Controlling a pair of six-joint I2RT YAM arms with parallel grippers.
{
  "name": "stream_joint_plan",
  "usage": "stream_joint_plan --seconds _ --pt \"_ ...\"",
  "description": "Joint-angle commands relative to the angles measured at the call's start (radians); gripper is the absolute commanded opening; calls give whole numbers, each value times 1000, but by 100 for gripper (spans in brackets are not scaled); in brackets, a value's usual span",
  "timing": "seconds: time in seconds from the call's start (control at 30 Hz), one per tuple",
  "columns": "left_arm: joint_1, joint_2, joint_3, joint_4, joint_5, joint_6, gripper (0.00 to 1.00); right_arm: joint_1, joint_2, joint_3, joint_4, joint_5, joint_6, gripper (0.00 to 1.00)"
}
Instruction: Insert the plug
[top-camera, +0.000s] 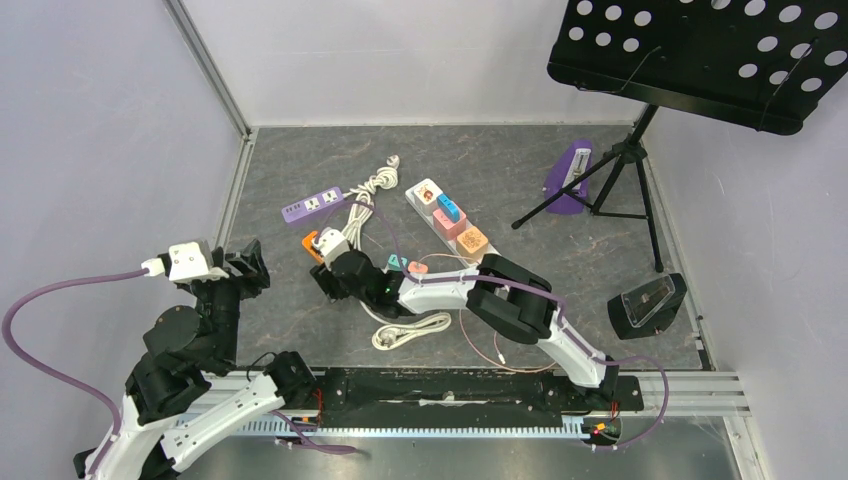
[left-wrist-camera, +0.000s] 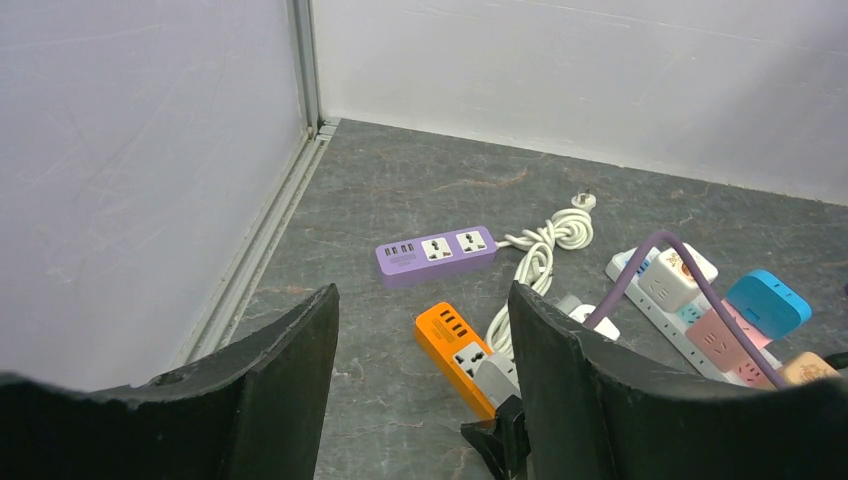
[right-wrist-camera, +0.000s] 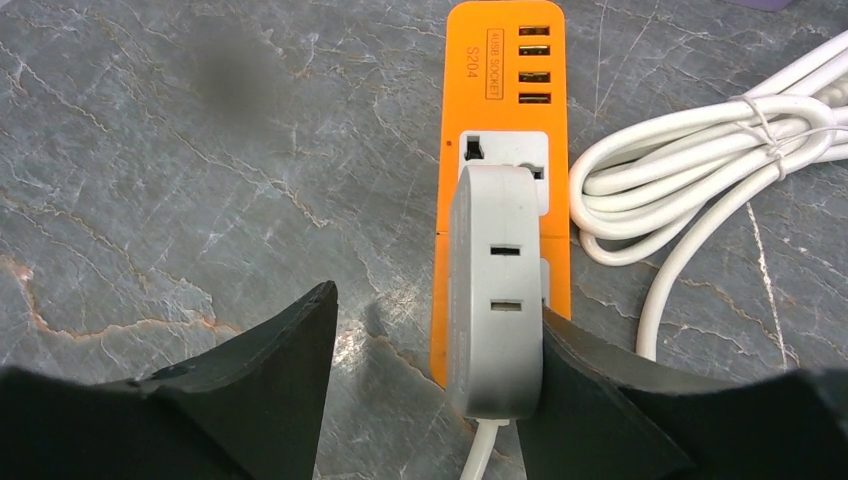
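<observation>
The plug (right-wrist-camera: 495, 300) sits on the power strip (right-wrist-camera: 505, 80); a coiled cable (right-wrist-camera: 690, 170) lies right of it, a 2nd strip (top-camera: 313, 204) behind.

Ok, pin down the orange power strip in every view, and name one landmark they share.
Top external: the orange power strip is left of centre, mostly covered by the right gripper.
Left wrist: the strip is at bottom centre, lying diagonally.
Right wrist: the strip is at top centre, running towards the camera.
Shared landmark: the coiled white cable beside the strip.
</observation>
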Motion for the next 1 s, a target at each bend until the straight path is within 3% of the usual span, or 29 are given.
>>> stream_joint_plan --seconds 0.0,0.4,0.73,0.97 --pt "-1 17 13 25 0 6 69 -12 -68 41 -63 0 0 62" --pt "-1 6 21 12 8 2 69 -37 -98 76 -123 7 62 61" --pt "-1 6 20 -1 9 -3 69 -40 -22 150 -200 -54 48 36" --pt "-1 11 21 -3 13 -9 69 -40 12 158 -237 -51 47 31"
